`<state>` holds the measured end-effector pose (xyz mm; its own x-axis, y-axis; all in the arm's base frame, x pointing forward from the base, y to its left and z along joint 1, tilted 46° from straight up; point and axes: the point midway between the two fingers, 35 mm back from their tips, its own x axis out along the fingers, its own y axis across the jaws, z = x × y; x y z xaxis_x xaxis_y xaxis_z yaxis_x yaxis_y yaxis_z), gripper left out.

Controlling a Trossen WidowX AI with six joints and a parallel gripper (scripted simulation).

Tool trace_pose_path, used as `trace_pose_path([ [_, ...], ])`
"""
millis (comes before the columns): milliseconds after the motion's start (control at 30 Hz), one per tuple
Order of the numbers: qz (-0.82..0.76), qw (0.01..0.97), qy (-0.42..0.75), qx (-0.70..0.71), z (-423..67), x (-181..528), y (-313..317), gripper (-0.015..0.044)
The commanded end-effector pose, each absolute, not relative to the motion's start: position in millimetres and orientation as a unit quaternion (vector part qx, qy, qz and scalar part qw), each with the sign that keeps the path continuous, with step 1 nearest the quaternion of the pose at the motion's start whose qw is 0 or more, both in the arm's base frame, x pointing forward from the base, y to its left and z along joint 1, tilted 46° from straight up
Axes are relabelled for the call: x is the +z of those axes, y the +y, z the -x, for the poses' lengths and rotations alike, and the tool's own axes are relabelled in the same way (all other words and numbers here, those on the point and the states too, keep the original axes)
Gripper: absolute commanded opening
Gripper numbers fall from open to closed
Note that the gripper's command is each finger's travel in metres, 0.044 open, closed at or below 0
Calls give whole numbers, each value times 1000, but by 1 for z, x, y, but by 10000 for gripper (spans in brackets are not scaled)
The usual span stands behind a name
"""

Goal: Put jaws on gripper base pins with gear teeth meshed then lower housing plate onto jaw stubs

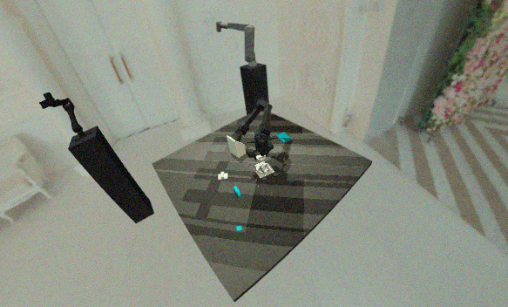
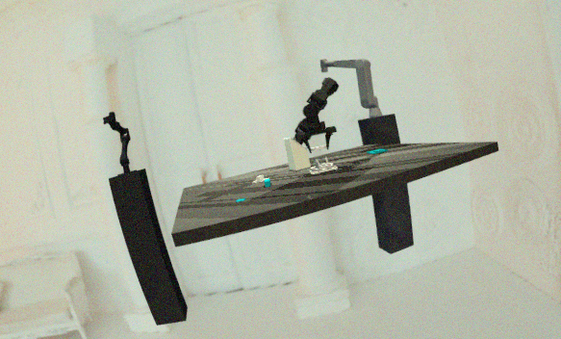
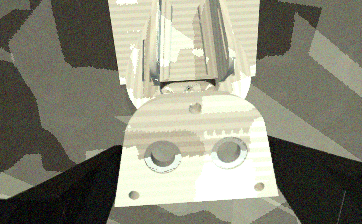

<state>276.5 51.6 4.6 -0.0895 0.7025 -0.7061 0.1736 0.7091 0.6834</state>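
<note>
My gripper (image 1: 260,157) (image 2: 318,148) (image 3: 191,148) is shut on the pale housing plate (image 3: 194,190), with one finger at each side edge. The plate has two large round holes and three small ones. It hangs roughly level above the table, clear of the assembly below in the exterior view. The pale gripper base (image 1: 264,169) (image 2: 323,168) (image 3: 247,30) lies on the table under and ahead of the plate. Two long upright-walled jaw parts show on it in the wrist view. The plate hides the pins, the gear teeth and the stubs.
A tall pale block (image 1: 236,147) (image 2: 298,154) stands close beside the base. Small white pieces (image 1: 222,175) (image 2: 260,179), a cyan block (image 1: 237,191) (image 2: 267,182), a small cyan square (image 1: 239,228) (image 2: 240,199) and a cyan pad (image 1: 284,137) (image 2: 377,151) are on the table.
</note>
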Motion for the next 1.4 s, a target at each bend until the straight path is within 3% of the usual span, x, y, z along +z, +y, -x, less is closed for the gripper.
trace_pose_path([
  [0, -312, 598, 703, 223, -276, 5, 53, 351],
  [1367, -307, 601, 702, 229, -266, 4, 49, 351],
])
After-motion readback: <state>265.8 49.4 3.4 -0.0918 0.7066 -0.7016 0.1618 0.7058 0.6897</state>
